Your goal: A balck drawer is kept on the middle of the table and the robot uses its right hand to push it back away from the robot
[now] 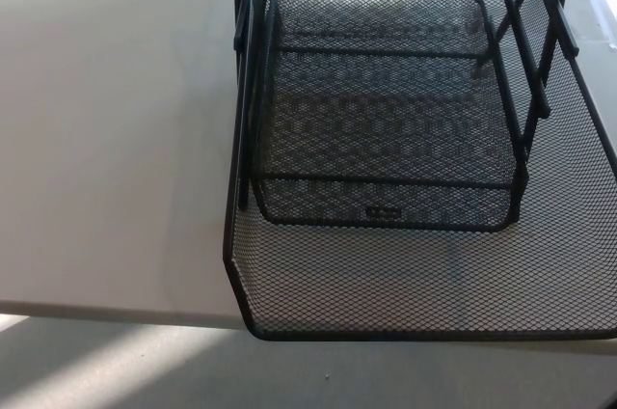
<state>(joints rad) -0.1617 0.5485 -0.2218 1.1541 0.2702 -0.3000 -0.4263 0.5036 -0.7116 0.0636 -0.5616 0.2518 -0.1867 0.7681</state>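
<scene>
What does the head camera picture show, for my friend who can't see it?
A black wire-mesh drawer sits pulled out toward the camera, its front edge sticking out past the near edge of a pale table. Above it is a smaller mesh tray held in a black frame. No robot hand is in the picture.
</scene>
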